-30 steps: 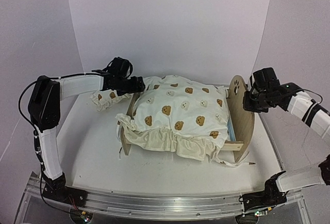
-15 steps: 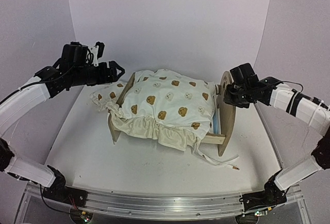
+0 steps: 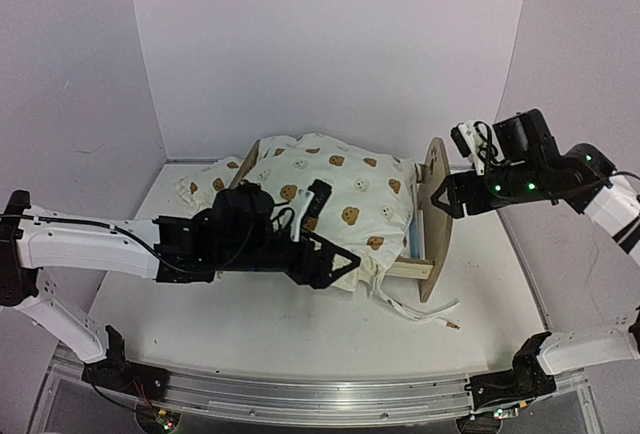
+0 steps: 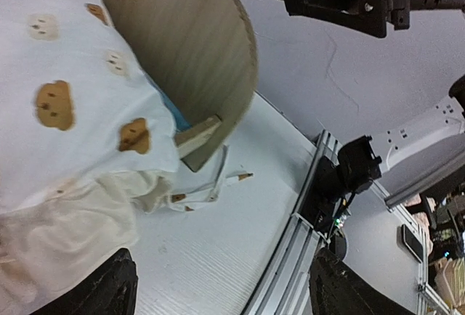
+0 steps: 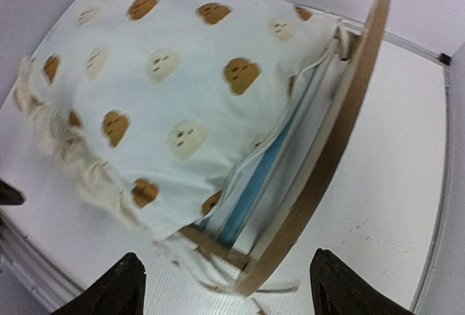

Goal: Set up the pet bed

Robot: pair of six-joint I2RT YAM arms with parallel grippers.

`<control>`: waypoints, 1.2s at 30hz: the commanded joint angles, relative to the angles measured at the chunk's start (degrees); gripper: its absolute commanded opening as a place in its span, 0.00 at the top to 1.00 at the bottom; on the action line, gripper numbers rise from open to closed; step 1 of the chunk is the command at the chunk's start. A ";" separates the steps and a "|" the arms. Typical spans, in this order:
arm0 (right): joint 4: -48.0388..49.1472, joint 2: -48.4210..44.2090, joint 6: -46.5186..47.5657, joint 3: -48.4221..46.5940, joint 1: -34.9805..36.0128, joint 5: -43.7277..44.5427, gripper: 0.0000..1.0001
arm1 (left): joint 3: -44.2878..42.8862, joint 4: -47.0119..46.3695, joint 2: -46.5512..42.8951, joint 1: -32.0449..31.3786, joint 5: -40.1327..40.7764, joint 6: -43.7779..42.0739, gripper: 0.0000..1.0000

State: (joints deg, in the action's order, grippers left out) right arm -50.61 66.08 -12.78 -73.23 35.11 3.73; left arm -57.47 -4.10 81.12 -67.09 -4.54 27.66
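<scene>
The pet bed is a light plywood frame whose rounded right board point(image 3: 432, 216) stands upright. A cream bear-print cushion point(image 3: 335, 186) lies over its blue-and-white striped base point(image 5: 263, 173). My left arm reaches low across the bed's front. Its gripper point(image 3: 333, 231) is open at the cushion's ruffled front edge, and its fingers point(image 4: 109, 286) have nothing between them. My right gripper point(image 3: 453, 171) hovers open just above and right of the right board point(image 5: 341, 133), apart from it, with nothing held between its fingertips point(image 5: 340, 286). The left wrist view shows the board point(image 4: 196, 46) and cushion point(image 4: 65, 112).
A small matching bear-print pillow point(image 3: 205, 186) lies behind the bed's left end. Loose cushion ties point(image 3: 425, 312) trail on the table in front of the right board, also seen as ties point(image 4: 211, 188). White walls close in the back and sides. The metal rail point(image 3: 320, 394) runs along the near edge.
My right gripper has opened and drawn back off the right board. My left arm has swung from high at the back left down across the bed's front. The bed has slid left.
</scene>
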 commanded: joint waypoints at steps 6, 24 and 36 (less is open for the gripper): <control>6.27 -8.17 -3.48 17.20 15.28 -13.79 0.32 | -2.20 -9.66 3.84 -4.96 3.96 -3.53 0.18; 34.40 14.12 -4.95 33.25 27.89 23.87 0.42 | 5.33 -13.92 -1.34 -6.91 10.43 0.86 0.17; 34.08 14.59 -4.91 30.68 27.85 26.61 1.00 | 7.29 -13.83 -4.31 -6.87 11.69 -0.43 0.16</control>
State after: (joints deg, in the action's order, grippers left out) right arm -15.33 86.02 -17.39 -39.46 62.78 27.20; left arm -50.11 -15.35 78.91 -73.84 5.82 28.38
